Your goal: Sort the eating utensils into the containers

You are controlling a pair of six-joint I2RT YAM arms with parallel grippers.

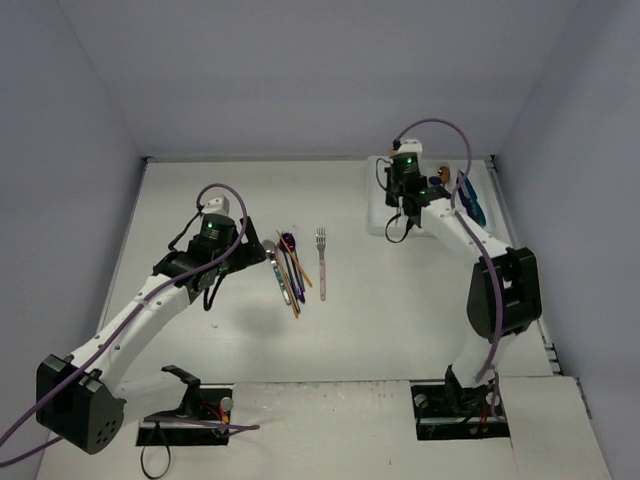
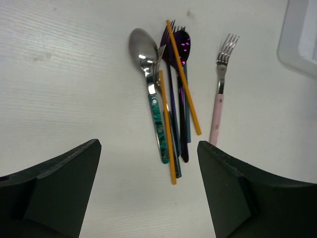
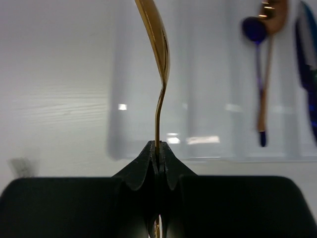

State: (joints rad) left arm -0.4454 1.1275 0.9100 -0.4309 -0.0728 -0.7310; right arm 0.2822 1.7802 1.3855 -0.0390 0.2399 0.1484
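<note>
My right gripper (image 3: 158,148) is shut on the thin handle of a copper-gold utensil (image 3: 157,44). It holds the utensil edge-on over the left part of the white tray (image 3: 208,129), so I cannot tell its kind. In the top view this gripper (image 1: 408,212) hangs above the tray (image 1: 383,222). My left gripper (image 2: 148,148) stands open and empty above the table, just short of the handle ends of a pile: a teal-handled spoon (image 2: 143,49), a purple spoon (image 2: 182,47) and two gold sticks (image 2: 184,79). A pink-handled fork (image 2: 220,89) lies apart on the right.
In the tray's right compartments lie a blue spoon and a copper spoon (image 3: 262,74) and a blue utensil (image 3: 307,49). The pile (image 1: 290,270) and the lone fork (image 1: 322,262) lie mid-table. Grey walls close in the table on three sides.
</note>
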